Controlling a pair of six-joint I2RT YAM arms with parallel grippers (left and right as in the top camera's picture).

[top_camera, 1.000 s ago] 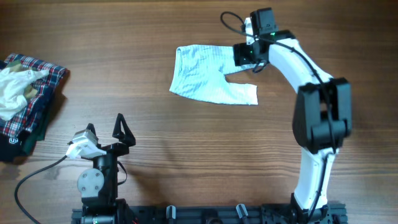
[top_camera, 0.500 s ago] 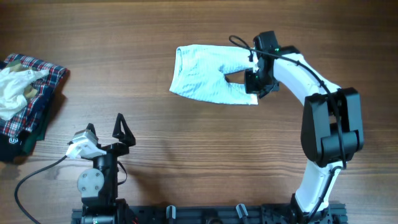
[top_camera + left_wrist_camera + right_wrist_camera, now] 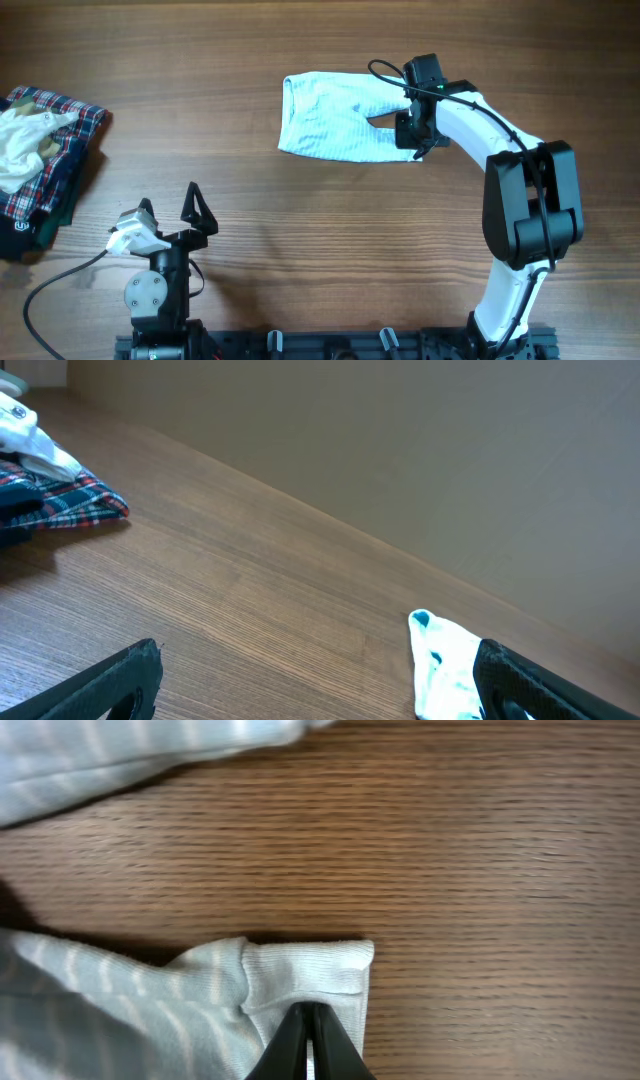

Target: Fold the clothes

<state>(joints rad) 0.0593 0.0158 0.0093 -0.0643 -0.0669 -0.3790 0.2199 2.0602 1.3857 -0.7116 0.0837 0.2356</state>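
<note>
Overhead view: striped shorts (image 3: 330,130) are shown extending leftward across the desk (image 3: 300,240) from the right tool (image 3: 416,138), which is clamped on one leg hem (image 3: 310,968).

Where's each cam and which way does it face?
Overhead: above the table, looking straight down; both arms show, left gripper open.
Left wrist: low, looking across the table; own fingers at the bottom corners.
Right wrist: close above the striped shorts, looking down; right gripper shut on the hem.
Shared: overhead and left wrist both see plaid pile and shorts.
</note>
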